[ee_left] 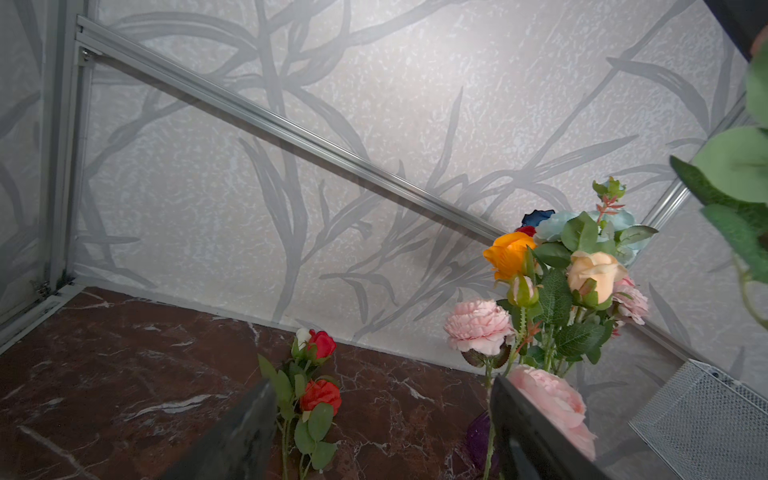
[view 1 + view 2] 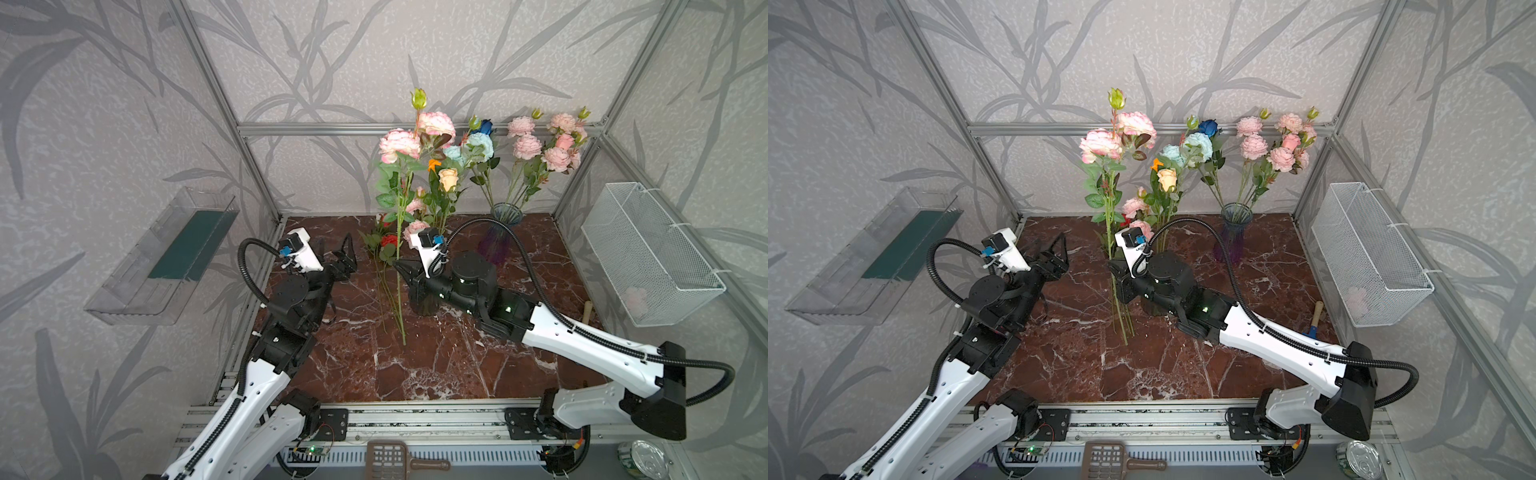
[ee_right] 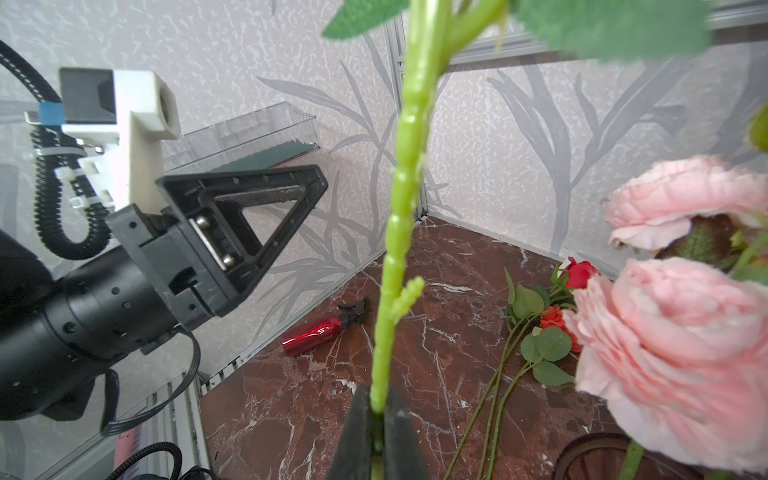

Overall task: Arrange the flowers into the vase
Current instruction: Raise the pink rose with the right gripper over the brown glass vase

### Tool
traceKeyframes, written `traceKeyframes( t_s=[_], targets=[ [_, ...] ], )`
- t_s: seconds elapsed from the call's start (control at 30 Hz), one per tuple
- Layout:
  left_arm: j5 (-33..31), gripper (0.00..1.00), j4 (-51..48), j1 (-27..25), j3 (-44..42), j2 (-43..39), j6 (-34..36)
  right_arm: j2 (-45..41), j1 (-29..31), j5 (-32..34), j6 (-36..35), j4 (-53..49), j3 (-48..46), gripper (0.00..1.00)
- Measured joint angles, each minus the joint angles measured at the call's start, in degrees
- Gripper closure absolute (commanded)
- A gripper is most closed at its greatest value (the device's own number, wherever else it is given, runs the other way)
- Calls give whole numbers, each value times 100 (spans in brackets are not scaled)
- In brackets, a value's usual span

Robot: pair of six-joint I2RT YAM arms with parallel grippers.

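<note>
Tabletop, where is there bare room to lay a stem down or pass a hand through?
Bare marble lies along the front rail, and between the purple vase and the mesh basket. Crowded: the middle back, with the lying red roses, the right gripper and its stem.

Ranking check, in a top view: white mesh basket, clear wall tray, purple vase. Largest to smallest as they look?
Largest, too alike to rank apart: white mesh basket and clear wall tray.
Clearly smallest: purple vase.
</note>
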Motion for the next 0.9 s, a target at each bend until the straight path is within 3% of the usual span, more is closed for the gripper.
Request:
traceKeyframes(
  t_s=[0.37,0.63,0.9],
  targets=[
    [-275,19,-492,306,83,535,-286,-737,0,535,-424,-74,-258,100],
    [-428,19,-566,398,83,634,-358,-1082,-35,1261,-1215,-138,-210,100],
    [-337,19,-584,450,83,774,-525,-1062,-828,1462,-1725,-201,968,100]
  ],
)
